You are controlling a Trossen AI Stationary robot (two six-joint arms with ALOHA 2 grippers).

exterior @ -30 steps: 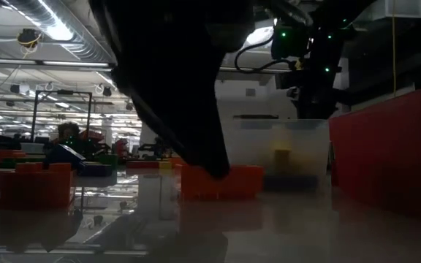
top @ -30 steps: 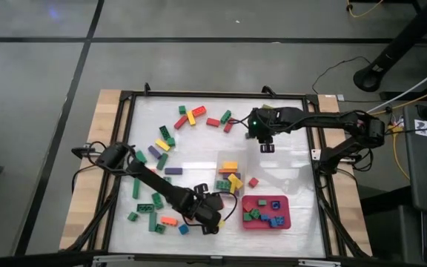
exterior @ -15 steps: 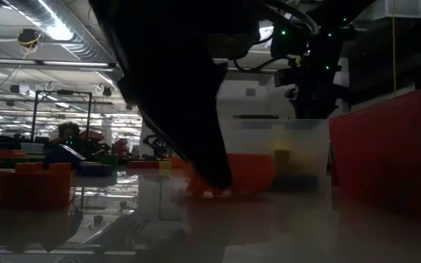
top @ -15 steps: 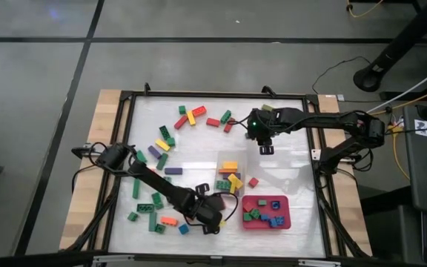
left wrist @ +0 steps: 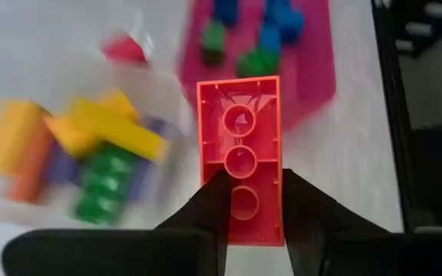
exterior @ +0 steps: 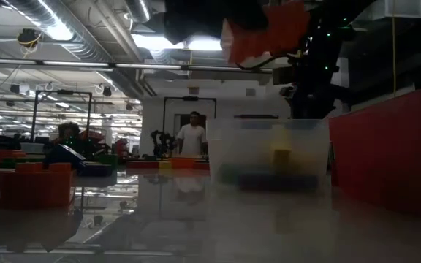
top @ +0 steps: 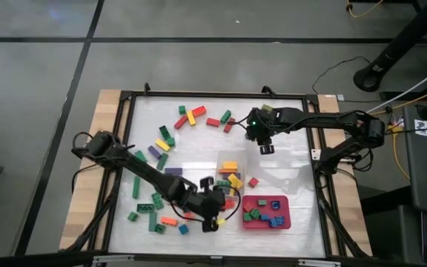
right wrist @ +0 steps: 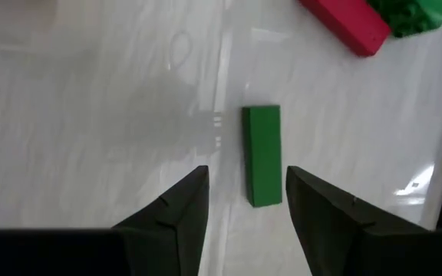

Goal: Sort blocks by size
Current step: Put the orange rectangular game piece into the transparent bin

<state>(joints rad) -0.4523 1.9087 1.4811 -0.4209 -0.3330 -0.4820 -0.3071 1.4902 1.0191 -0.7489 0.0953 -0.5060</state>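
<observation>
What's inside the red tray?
The red tray holds small green and blue blocks, and one dark, maybe purple, block. All are short ones. Whether more blocks hide underneath cannot be seen from above.

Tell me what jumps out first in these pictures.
The left gripper is shut on a red brick, held up underside showing, above the clear tub near the table's middle. Beside the tub sits a red tray of small blocks. The right gripper hovers open over a green bar near the far edge.
</observation>
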